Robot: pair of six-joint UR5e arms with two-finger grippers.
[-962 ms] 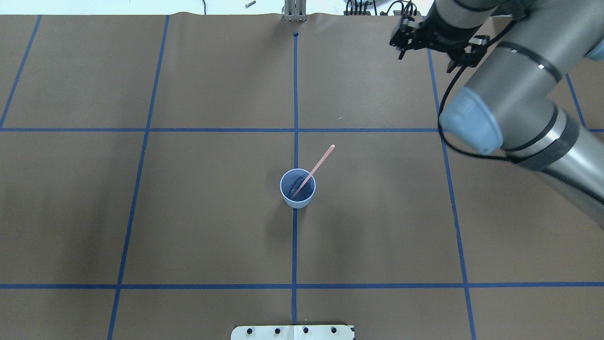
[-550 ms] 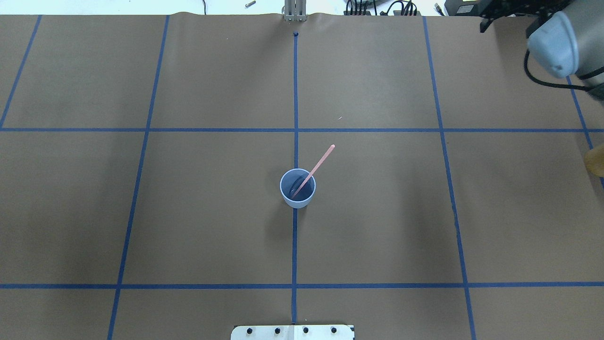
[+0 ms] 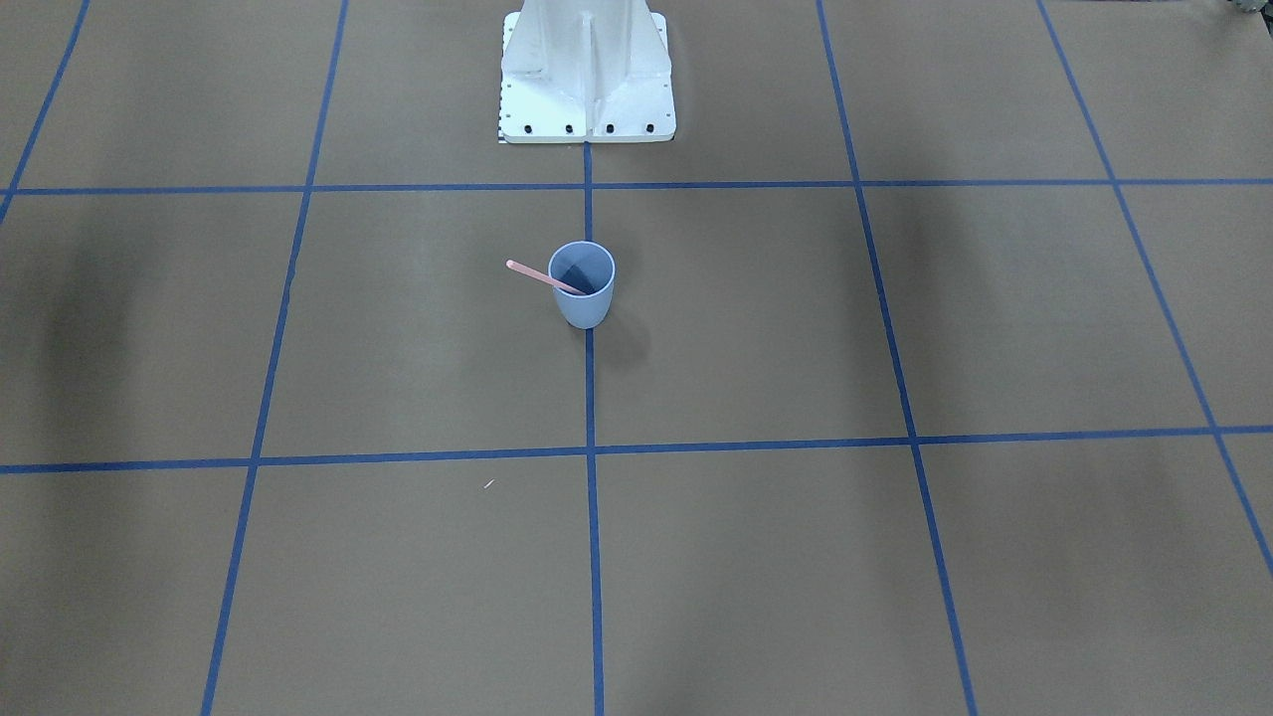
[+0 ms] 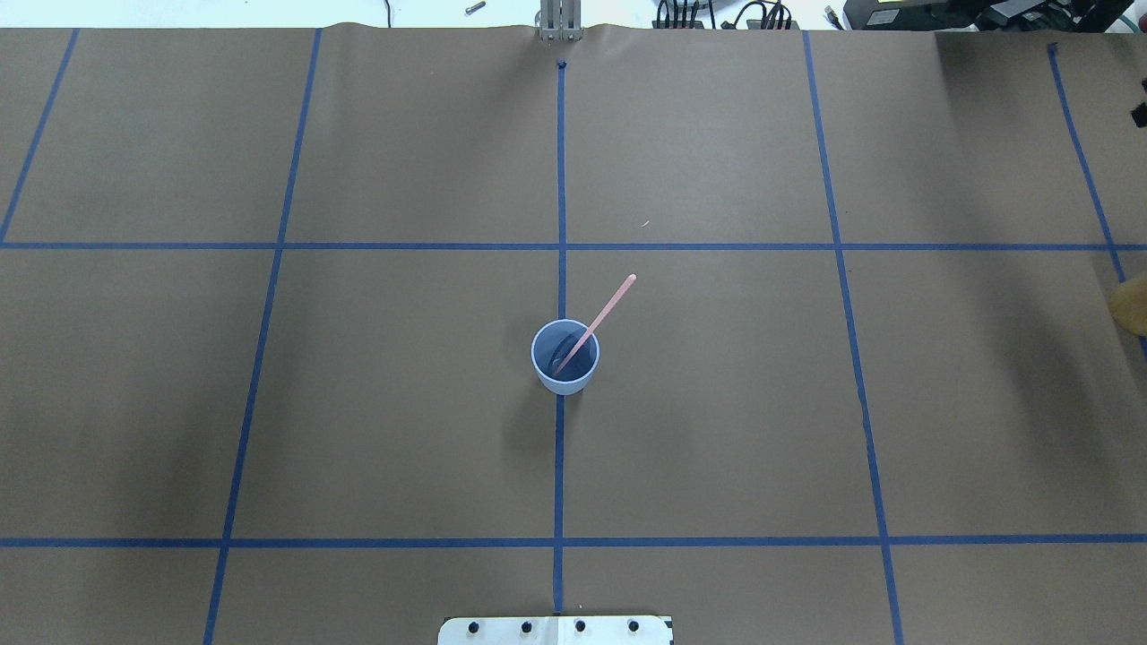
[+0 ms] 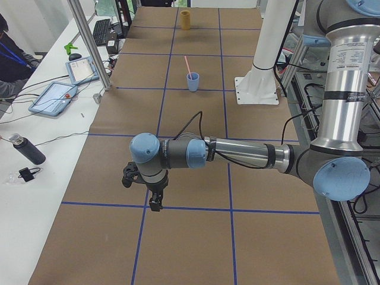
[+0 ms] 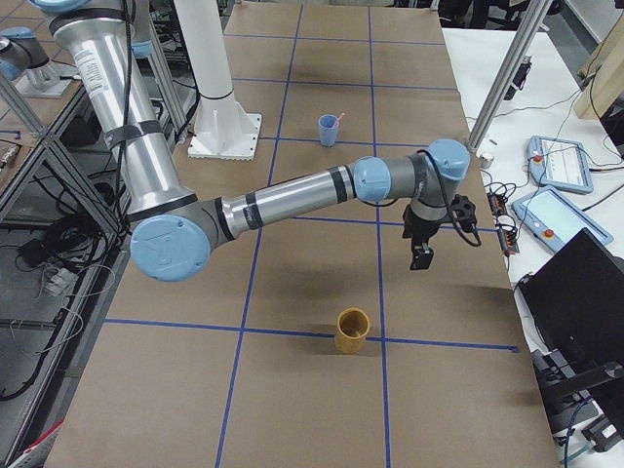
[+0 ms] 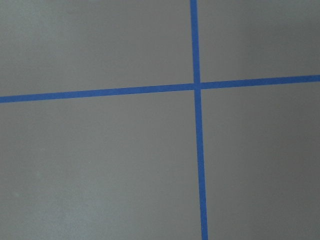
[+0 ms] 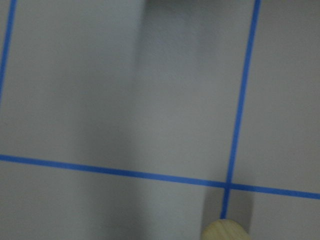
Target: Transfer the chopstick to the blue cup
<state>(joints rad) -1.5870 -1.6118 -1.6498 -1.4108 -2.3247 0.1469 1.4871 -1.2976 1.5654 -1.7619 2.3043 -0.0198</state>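
I've got the chopstick (image 4: 599,317) leaning in the blue cup (image 4: 565,387) at centre frame overhead, its top tilted toward the upper right. The left gripper (image 5: 155,202) hangs lower left in the left-side view and the right gripper (image 6: 421,256) sits centre-right in the right-side view. Both are well apart from the cup, and I can't tell whether either claw is released or clenched.

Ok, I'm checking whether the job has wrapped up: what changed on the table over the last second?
The right arm swung away to the robot's right and has left the overhead view. Its claw now hangs over the right end of the table. Nothing was visibly grabbed or let go. The blue cup and the chopstick leaning in it stayed put.
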